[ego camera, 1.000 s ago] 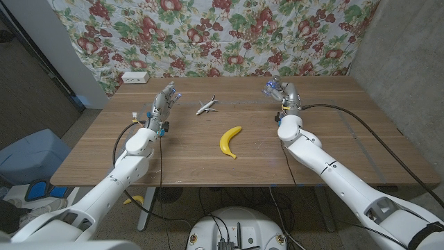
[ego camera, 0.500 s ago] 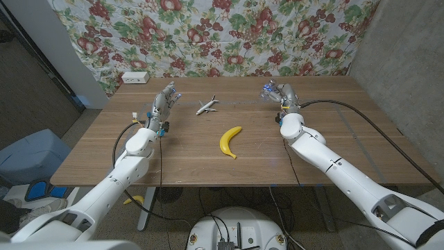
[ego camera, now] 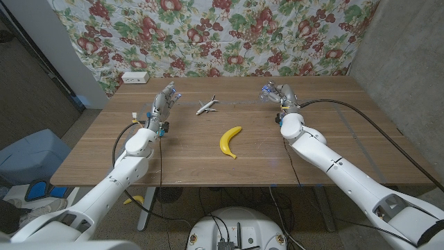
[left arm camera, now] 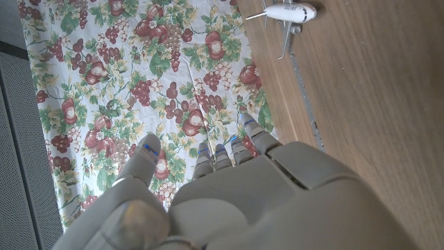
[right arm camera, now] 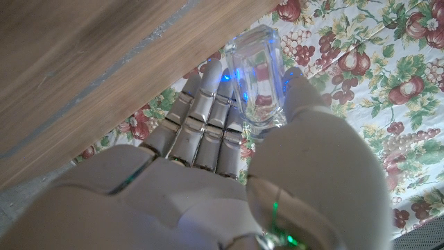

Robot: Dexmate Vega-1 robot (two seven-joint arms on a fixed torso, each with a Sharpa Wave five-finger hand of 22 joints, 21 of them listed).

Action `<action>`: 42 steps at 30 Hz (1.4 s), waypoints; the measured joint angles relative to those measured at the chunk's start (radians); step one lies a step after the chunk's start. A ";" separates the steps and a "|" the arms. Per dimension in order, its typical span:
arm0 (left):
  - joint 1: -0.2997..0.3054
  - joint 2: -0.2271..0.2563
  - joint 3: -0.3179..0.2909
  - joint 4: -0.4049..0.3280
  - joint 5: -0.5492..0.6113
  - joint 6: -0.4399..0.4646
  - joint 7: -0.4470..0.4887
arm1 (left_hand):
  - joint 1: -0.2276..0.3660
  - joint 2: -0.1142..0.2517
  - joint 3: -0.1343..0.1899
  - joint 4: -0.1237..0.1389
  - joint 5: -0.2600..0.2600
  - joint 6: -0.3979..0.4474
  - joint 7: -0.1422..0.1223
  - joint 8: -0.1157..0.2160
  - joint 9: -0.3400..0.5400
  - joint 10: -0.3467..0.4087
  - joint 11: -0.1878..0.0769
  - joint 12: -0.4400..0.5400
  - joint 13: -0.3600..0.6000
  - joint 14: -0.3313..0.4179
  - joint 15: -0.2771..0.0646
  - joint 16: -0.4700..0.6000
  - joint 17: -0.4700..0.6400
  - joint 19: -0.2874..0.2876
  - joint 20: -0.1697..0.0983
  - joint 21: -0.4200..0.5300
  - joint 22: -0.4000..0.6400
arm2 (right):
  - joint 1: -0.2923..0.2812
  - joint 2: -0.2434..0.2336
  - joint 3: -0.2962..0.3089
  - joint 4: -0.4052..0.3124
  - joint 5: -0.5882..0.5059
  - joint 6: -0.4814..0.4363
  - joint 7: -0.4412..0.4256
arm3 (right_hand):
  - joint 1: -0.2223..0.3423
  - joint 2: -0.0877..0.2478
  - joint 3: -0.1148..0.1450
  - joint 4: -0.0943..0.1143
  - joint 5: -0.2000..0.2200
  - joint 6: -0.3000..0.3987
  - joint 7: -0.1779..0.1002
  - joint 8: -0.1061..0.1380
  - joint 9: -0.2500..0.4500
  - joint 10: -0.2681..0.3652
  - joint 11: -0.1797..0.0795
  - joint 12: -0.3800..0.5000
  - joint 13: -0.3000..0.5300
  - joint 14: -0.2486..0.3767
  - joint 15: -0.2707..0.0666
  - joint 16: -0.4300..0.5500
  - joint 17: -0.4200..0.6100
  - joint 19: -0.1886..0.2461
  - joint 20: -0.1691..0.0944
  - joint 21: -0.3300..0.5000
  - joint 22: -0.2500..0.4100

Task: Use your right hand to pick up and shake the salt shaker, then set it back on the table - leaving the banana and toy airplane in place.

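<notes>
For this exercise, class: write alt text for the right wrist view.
The robot's right hand holds a clear glass salt shaker between thumb and fingers. Beyond it are the wooden table and a fruit-print cloth.

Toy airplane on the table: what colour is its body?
White, seen best in the left wrist view: toy airplane.

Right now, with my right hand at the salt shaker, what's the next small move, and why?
Probably keep the fingers closed and shake the lifted shaker. In the right wrist view the clear salt shaker sits between the right hand's thumb and fingers, though a firm grip cannot be confirmed. In the head view it seems clear of the table, so shaking looks possible. The banana and toy airplane lie well aside.
</notes>
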 measured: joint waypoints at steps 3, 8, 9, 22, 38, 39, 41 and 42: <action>0.000 0.000 0.000 -0.001 0.000 0.000 0.000 | 0.000 0.000 0.000 0.000 0.000 0.000 0.000 0.000 0.000 0.000 0.000 0.000 0.000 0.000 0.000 0.000 0.000 0.000 0.000 0.000 0.000 | -0.006 0.007 0.003 0.008 0.000 0.017 -0.016 | 0.000 0.000 0.000 0.000 0.000 0.002 0.002 0.000 0.000 0.000 0.000 0.000 0.000 0.000 0.000 0.000 0.003 0.000 0.000 0.003 0.000; 0.001 0.000 -0.001 -0.002 0.000 0.000 0.000 | 0.000 0.000 0.000 0.000 0.000 0.000 0.000 0.000 0.000 0.000 0.000 0.000 0.000 0.000 0.000 0.000 0.000 0.000 0.000 0.000 0.000 | -0.017 0.028 0.012 0.028 -0.009 0.057 -0.067 | 0.000 0.000 0.000 0.000 -0.001 0.002 0.002 0.000 0.000 0.000 0.000 0.000 0.000 0.000 0.000 0.000 0.005 0.000 0.000 0.007 0.000; 0.001 0.000 -0.001 -0.002 0.001 0.000 0.000 | 0.000 0.000 0.000 0.000 0.000 0.000 0.000 0.000 0.000 0.000 0.000 0.000 0.000 0.000 0.000 0.000 0.000 0.000 0.000 0.000 0.000 | -0.020 0.038 0.015 0.037 -0.012 0.067 -0.085 | 0.000 0.000 0.000 0.000 -0.001 0.002 0.002 -0.001 0.000 0.000 0.000 0.000 0.001 0.000 0.000 0.000 0.007 0.000 0.000 0.007 0.000; 0.004 0.001 -0.002 -0.006 0.002 0.000 0.002 | 0.000 0.000 0.000 0.000 0.000 0.000 0.000 0.000 0.000 0.000 0.000 0.000 0.000 0.000 0.000 0.000 0.000 0.000 0.000 0.000 0.000 | -0.044 0.136 0.049 0.121 -0.046 0.196 -0.322 | 0.000 0.000 0.000 0.000 -0.004 0.002 0.002 -0.004 0.000 0.000 0.000 0.000 0.005 0.002 0.002 -0.010 0.017 0.000 0.000 0.019 -0.005; 0.010 0.005 -0.003 -0.014 0.002 -0.001 0.006 | 0.000 0.000 0.000 0.000 0.000 0.000 0.000 0.000 0.000 0.000 0.000 0.000 0.000 0.000 0.000 0.000 0.000 0.000 0.000 0.000 0.000 | -0.054 0.164 0.061 0.147 -0.050 0.218 -0.332 | 0.000 0.000 0.004 -0.004 -0.005 0.005 0.005 -0.008 -0.001 0.000 0.000 -0.004 0.010 0.007 -0.004 -0.017 0.028 -0.004 -0.003 0.030 -0.005; 0.010 0.005 -0.003 -0.014 0.002 -0.001 0.006 | 0.000 0.000 0.000 0.000 0.000 0.000 0.000 0.000 0.000 0.000 0.000 0.000 0.000 0.000 0.000 0.000 0.000 0.000 0.000 0.000 0.000 | -0.054 0.164 0.061 0.147 -0.050 0.214 -0.326 | 0.000 0.000 0.004 -0.004 -0.005 0.005 0.005 -0.008 -0.001 0.000 0.000 -0.004 0.010 0.007 -0.004 -0.017 0.028 -0.007 0.000 0.030 -0.005; 0.010 0.005 -0.004 -0.015 0.002 -0.001 0.006 | 0.000 0.000 0.000 0.000 0.000 0.000 0.000 0.000 0.000 0.000 0.000 0.000 0.000 0.000 0.000 0.000 0.000 0.000 0.000 0.000 0.000 | -0.055 0.151 0.058 0.132 -0.047 0.200 -0.303 | 0.000 0.000 0.004 -0.004 -0.005 0.005 0.005 -0.008 -0.001 0.000 0.000 -0.005 0.010 0.007 -0.003 -0.021 0.030 -0.007 0.000 0.031 -0.005; 0.010 0.005 -0.004 -0.015 0.002 -0.001 0.006 | 0.000 0.000 0.000 0.000 0.000 0.000 0.000 0.000 0.000 0.000 0.000 0.000 0.000 0.000 0.000 0.000 0.000 0.000 0.000 0.000 0.000 | -0.055 0.141 0.056 0.121 -0.045 0.191 -0.288 | 0.000 0.000 0.004 -0.004 -0.005 0.005 0.005 -0.008 -0.001 0.000 0.000 -0.007 0.010 0.007 -0.003 -0.020 0.032 -0.007 0.000 0.036 -0.005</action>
